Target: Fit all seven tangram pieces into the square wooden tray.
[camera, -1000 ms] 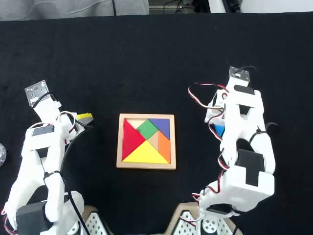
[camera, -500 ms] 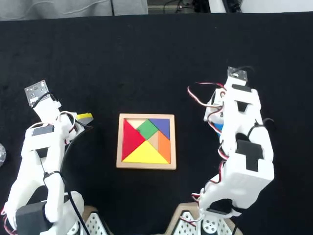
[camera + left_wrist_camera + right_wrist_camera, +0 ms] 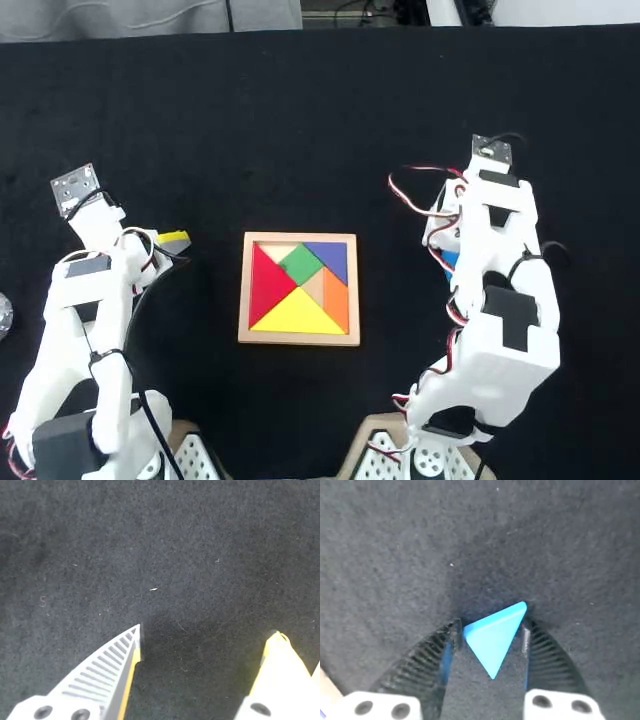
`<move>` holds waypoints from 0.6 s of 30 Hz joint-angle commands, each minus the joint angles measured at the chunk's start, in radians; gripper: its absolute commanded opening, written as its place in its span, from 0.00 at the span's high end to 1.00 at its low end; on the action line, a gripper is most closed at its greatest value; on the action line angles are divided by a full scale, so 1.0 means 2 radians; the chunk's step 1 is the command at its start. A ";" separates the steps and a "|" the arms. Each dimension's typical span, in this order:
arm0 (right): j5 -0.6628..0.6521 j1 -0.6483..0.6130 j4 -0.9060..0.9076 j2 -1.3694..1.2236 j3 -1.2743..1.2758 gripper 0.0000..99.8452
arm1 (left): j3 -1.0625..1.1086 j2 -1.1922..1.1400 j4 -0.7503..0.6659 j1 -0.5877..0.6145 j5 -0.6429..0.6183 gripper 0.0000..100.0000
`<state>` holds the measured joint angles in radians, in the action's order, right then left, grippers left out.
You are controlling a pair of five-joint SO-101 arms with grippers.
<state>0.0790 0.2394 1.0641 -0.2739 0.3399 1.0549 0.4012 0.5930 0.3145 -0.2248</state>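
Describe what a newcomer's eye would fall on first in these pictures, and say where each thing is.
The eye goes first to the square wooden tray at the middle of the black cloth, nearly filled with bright tangram pieces. Next comes the light blue triangle, pinched in the right claw off to the tray's side. The left claw hangs open over bare cloth on the other side.

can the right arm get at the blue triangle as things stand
Looks like yes: the blue triangle sits between the fingers of the right gripper, which seem to touch its corners, and it lies on the black cloth with no other thing blocking it.
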 commanded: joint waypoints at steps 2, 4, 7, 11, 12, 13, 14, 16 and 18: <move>0.002 -0.006 0.002 0.001 -0.014 0.93 | -0.002 0.012 -0.008 0.002 0.000 0.63; 0.001 -0.006 0.002 0.001 -0.014 0.97 | -0.002 0.012 -0.008 0.002 0.000 0.63; 0.000 -0.007 0.003 0.000 -0.015 0.97 | -0.002 0.012 -0.008 0.002 0.000 0.63; -0.034 -0.009 0.000 0.003 -0.016 0.98 | -0.002 0.012 -0.008 0.002 0.000 0.63; -0.044 -0.008 0.000 0.003 -0.017 0.98 | -0.002 0.012 -0.008 0.002 0.000 0.63; -0.051 -0.006 -0.001 0.003 -0.018 0.98 | -0.002 0.012 -0.008 0.002 0.000 0.63; -0.058 -0.006 -0.001 0.003 -0.021 0.98 | -0.002 0.012 -0.008 0.002 0.000 0.63; -0.074 -0.005 0.000 0.003 -0.027 0.99 | -0.001 0.012 -0.008 0.002 0.000 0.63; -0.101 -0.005 0.000 0.004 -0.030 0.99 | -0.001 0.012 -0.008 0.002 0.000 0.63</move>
<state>-0.0575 0.2394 1.0641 -0.2754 0.3245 1.0549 0.4012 0.5930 0.3145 -0.2248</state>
